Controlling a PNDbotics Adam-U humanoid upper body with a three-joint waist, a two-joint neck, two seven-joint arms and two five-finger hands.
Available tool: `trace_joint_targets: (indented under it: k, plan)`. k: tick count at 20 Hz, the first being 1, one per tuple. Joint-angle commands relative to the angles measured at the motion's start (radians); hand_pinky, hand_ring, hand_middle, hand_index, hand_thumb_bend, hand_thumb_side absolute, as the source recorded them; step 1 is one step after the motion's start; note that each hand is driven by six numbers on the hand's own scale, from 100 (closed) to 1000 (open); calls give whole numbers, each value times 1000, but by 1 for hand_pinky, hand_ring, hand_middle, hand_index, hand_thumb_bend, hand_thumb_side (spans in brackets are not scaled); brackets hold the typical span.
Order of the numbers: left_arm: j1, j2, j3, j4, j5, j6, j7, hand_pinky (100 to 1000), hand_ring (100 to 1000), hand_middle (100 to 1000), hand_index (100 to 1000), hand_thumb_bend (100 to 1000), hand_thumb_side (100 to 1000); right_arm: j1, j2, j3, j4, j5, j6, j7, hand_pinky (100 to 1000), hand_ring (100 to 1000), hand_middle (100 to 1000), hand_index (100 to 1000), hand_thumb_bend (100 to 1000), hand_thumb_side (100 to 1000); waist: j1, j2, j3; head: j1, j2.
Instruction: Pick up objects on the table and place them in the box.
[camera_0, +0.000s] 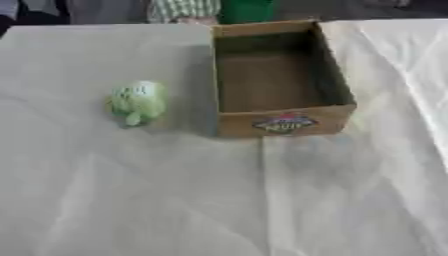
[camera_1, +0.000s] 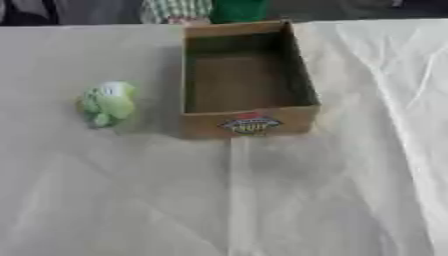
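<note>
Left eye view shows neither of your hands, so their state cannot be told. The small soft green-and-white toy (camera_0: 137, 102) lies on the cloth-covered bench (camera_0: 131, 190), just left of the open brown cardboard box (camera_0: 284, 122); your left arm should be nearer.

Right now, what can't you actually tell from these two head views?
- Both hands: in neither view, so their state is unknown.
- Green object: blurred in both views; only a rounded green and white shape shows, left of the box on the table.
- Cardboard box: the near wall hides the floor strip behind it; the rest looks empty. The label's text is unreadable apart from the word 'FRUIT'.
- Table: cut off by the left, right and bottom edges.
</note>
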Motion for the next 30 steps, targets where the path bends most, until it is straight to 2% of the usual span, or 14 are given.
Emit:
trace_joint_targets:
  k: [1,5,10,17,20,25,27,29,30]
  plan:
    - [-5,22,11,-22,2,-3,-2,778,739,682,826,109,781,-5,-22,-9,-14,3,1,1,837,712,738,880,100,528,-1,-19,0,-2,-8]
    - [-33,60,-9,-22,-4,0,-17,764,739,685,833,116,793,-5,-24,-7,-14,1,1,3,836,712,738,880,100,530,-3,-24,4,-9,-2]
    - [-98,163,-59,-17,-70,21,-53,735,739,689,843,121,808,-7,-28,-4,-14,-4,0,6,835,711,738,879,100,531,-4,-34,6,-12,2]
    - [-215,305,-135,103,-202,61,-144,698,738,692,857,131,819,-10,-33,1,-14,-12,0,11,833,711,738,878,100,533,-4,-50,14,-14,2]
    - [-270,366,-172,168,-268,73,-232,692,748,704,865,174,831,-10,-35,2,-14,-13,0,13,833,711,738,878,100,533,-2,-55,16,-16,4]
    - [-342,447,-225,279,-326,29,-458,683,750,704,878,196,812,-9,-41,2,-14,-13,-2,12,831,711,738,878,100,536,-4,-59,14,-28,16]
    - [-372,479,-247,306,-361,10,-527,674,759,713,895,232,838,-8,-45,3,-14,-13,-3,12,831,711,738,878,100,536,-2,-60,11,-30,20]
    - [-394,493,-259,324,-387,-4,-576,674,759,713,895,232,838,-8,-46,4,-14,-13,-2,13,831,711,738,878,100,536,-2,-60,11,-31,24]
    - [-401,497,-263,329,-396,-8,-592,673,770,726,916,284,888,-8,-46,4,-14,-12,-2,13,831,711,738,878,100,536,-1,-60,10,-31,29]
